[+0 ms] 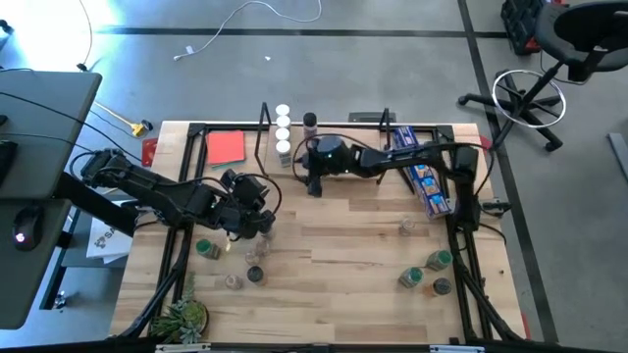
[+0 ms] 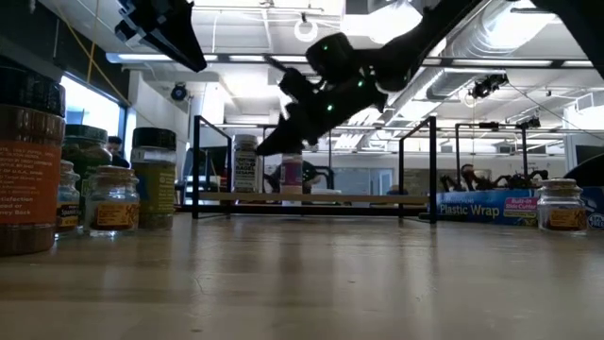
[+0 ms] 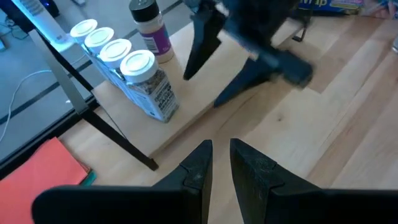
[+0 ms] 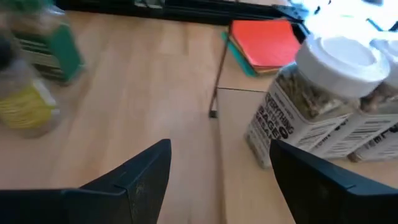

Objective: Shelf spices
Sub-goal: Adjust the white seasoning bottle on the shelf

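While four white-lidded jars (image 1: 283, 129) and a dark-lidded one (image 1: 310, 122) stand upright on the shelf (image 1: 324, 147), loose jars (image 1: 232, 257) remain on the surface – a cluster just beside the left gripper (image 1: 257, 224), nearer than the right gripper (image 1: 314, 184). Left fingers (image 3: 198, 163) nearly shut, empty; right fingers (image 4: 144, 168) wide apart, empty, beside the shelf's row.
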You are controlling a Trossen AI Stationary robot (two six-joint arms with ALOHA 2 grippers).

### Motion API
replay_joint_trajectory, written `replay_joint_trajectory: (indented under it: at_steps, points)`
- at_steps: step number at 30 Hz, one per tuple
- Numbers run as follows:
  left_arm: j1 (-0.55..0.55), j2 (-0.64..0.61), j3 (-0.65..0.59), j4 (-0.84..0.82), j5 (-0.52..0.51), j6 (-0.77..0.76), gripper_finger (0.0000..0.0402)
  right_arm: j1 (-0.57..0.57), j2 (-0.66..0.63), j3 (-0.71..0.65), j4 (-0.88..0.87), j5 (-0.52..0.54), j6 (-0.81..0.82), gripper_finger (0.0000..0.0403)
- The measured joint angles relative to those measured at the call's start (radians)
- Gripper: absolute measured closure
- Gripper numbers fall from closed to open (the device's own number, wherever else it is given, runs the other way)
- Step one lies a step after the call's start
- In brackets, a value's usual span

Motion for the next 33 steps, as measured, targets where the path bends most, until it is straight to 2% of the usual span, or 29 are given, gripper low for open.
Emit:
replay_joint_trajectory:
  at_steps: [7,33]
  points:
    - [0.021,0.0,0.0,0.005,0.021,0.008,0.0348,-0.002,0.096,0.075,0.023,0.109,0.1,0.0135]
    - [0.021,0.0,0.0,0.011,0.037,0.028,0.0348,0.027,0.108,0.083,0.019,0.032,0.118,0.0135]
